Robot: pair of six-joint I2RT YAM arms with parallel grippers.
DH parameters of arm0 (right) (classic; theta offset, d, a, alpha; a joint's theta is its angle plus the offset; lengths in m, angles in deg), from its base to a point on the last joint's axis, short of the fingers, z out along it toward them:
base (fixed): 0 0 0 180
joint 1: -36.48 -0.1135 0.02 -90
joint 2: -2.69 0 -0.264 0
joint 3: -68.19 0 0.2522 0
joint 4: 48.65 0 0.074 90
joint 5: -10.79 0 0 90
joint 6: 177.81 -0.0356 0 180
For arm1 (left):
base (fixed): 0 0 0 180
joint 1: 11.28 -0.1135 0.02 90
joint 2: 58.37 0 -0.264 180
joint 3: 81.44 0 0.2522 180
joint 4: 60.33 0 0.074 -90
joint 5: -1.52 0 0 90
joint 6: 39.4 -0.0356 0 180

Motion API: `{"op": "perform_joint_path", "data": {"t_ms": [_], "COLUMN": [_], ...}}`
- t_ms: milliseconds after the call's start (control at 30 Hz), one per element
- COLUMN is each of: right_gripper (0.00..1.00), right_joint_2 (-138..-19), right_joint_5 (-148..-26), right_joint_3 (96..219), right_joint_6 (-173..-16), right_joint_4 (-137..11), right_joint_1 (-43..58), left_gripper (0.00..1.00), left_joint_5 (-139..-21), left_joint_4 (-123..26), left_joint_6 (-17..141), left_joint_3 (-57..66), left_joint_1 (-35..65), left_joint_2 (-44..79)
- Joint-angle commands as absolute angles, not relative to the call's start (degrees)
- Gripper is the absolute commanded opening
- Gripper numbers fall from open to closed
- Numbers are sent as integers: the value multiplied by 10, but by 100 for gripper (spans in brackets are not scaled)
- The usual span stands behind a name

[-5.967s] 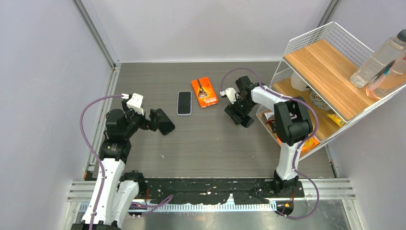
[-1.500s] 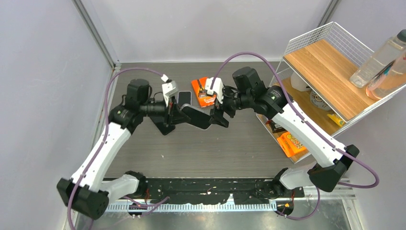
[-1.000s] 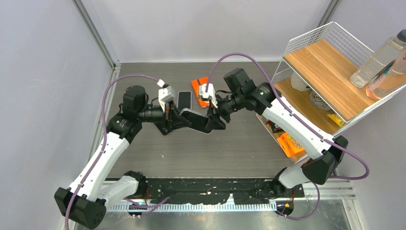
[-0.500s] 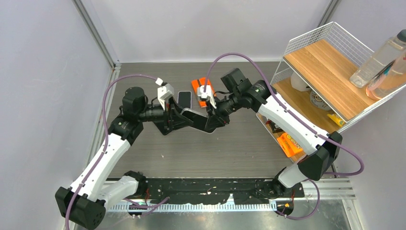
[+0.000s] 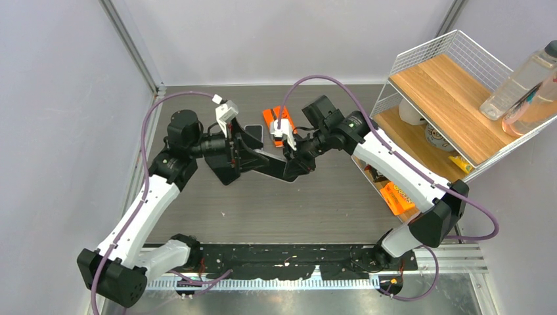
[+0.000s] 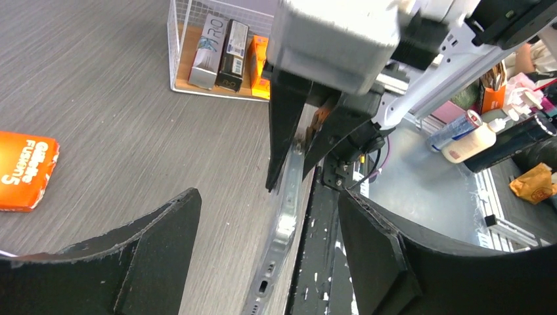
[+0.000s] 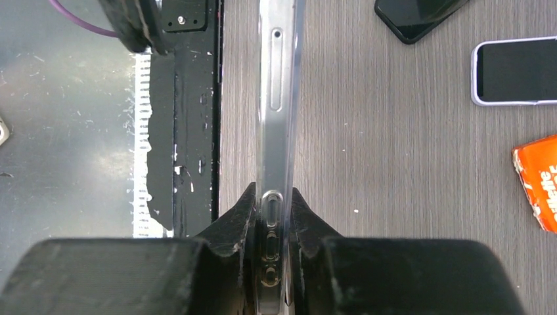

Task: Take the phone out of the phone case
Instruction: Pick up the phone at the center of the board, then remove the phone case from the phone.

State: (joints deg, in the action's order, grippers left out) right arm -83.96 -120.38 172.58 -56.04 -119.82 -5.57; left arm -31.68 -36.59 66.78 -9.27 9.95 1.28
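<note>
The phone in its clear phone case point(image 7: 279, 98) hangs edge-on above the table between the two arms, seen in the top view as a dark slab point(image 5: 269, 163). My right gripper point(image 7: 272, 223) is shut on one end, its pads pressed on both flat faces. My left gripper point(image 6: 269, 203) is open at the other end. Its wide black fingers point(image 6: 157, 243) stand on either side of the phone's silver edge point(image 6: 286, 216) without touching it. From above, the left gripper point(image 5: 244, 156) and right gripper point(image 5: 294, 163) face each other.
A white-cased phone point(image 5: 253, 134), a black phone point(image 5: 224, 174) and an orange razor pack point(image 5: 279, 123) lie on the table behind and beside the grippers. A wire shelf rack point(image 5: 460, 79) with bottles and boxes stands at the right.
My right gripper has closed on the cased phone. My left gripper has let go of it and opened wide; its arm has moved up and to the right.
</note>
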Motion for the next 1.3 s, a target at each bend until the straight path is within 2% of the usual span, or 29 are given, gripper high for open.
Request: {"op": "perform_joint_path", "data": {"t_ms": [0, 233, 433, 667, 867, 1267], "right_gripper": [5, 5, 5, 5, 5, 5], "right_joint_2": [-815, -810, -811, -811, -801, -786], "right_joint_5": [-1198, -1195, -1194, -1171, -1143, -1037], "right_joint_3": [1726, 1724, 1723, 1711, 1695, 1680], "right_joint_6": [-556, -557, -556, -550, -548, -541], "right_joint_4": [-1164, -1161, -1161, -1155, -1140, -1109], "right_joint_1": [-60, -61, -61, -68, -73, -91], "left_gripper": [79, 62, 33, 21, 2, 0], "left_joint_5": [-301, -284, -261, -241, -219, -195], "left_joint_4": [-364, -344, -350, -384, -459, -539], "left_joint_6": [705, 704, 711, 744, 823, 962], "left_joint_3": [-59, -57, -59, -63, -91, -117], "left_joint_1": [97, 97, 97, 97, 97, 96], "left_joint_2": [24, 42, 59, 69, 83, 137]}}
